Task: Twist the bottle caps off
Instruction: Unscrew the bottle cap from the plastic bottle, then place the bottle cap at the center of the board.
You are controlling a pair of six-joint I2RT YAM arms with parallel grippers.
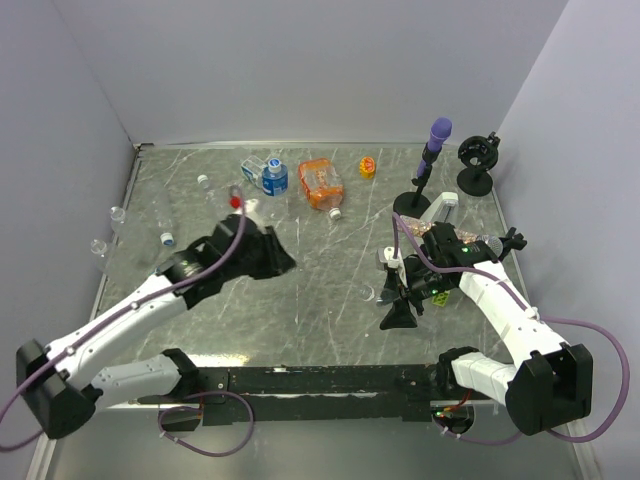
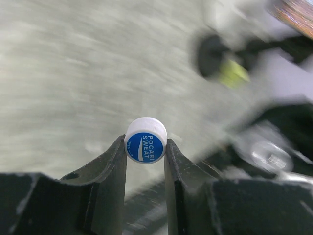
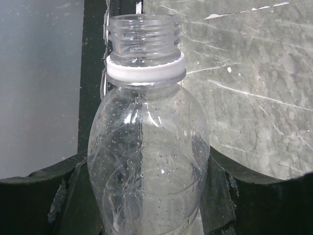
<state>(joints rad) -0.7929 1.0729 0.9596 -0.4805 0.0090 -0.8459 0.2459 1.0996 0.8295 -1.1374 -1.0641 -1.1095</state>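
My left gripper (image 2: 145,149) is shut on a small white cap with a blue "POCARI SWEAT" top (image 2: 145,140), held between the fingertips above the table. In the top view this gripper (image 1: 283,260) hovers left of the table's centre. My right gripper (image 3: 146,196) is shut around the body of a clear plastic bottle (image 3: 146,156). The bottle's threaded neck (image 3: 143,32) is open with no cap on it, and a white ring (image 3: 145,68) sits below the thread. In the top view the right gripper (image 1: 400,295) holds this bottle at centre right.
At the back lie a blue-labelled bottle (image 1: 272,178), an orange bottle (image 1: 320,184) and a yellow cap (image 1: 368,166). A clear bottle with a blue cap (image 1: 166,238) lies at the left. The purple-topped stand (image 1: 432,160) and a black stand (image 1: 478,160) are at the back right.
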